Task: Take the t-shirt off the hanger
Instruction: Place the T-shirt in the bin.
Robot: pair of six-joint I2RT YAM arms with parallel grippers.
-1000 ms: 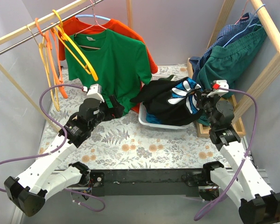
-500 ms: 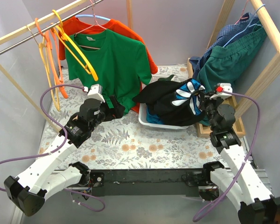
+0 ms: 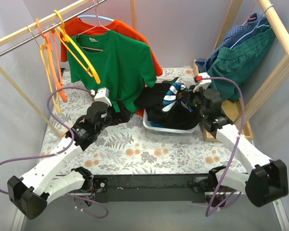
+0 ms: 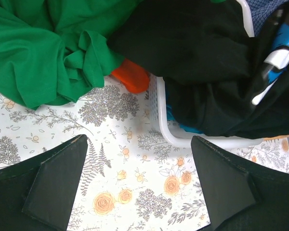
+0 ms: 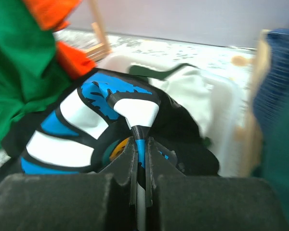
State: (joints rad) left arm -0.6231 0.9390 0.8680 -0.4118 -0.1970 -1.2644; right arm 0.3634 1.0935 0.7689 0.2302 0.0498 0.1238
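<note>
The black t-shirt (image 3: pixel 176 118) is seen heaped in the single white basket (image 3: pixel 151 127), with one blue-and-white printed fold of it clamped between the jaws of the right claw (image 5: pixel 140 149). The left claw (image 4: pixel 139 144) is held with its jaws wide apart and nothing between them, above a bare stretch of the floral surface (image 3: pixel 144 149) just left of the basket's rim, where the hems of the green t-shirt (image 3: pixel 115 62) and the orange t-shirt (image 3: pixel 130 26) hang close. Two t-shirts are counted on the left rack (image 3: pixel 38 26) and two garments on the right rack (image 3: pixel 279 29), whose wooden base is set just beside the basket.
</note>
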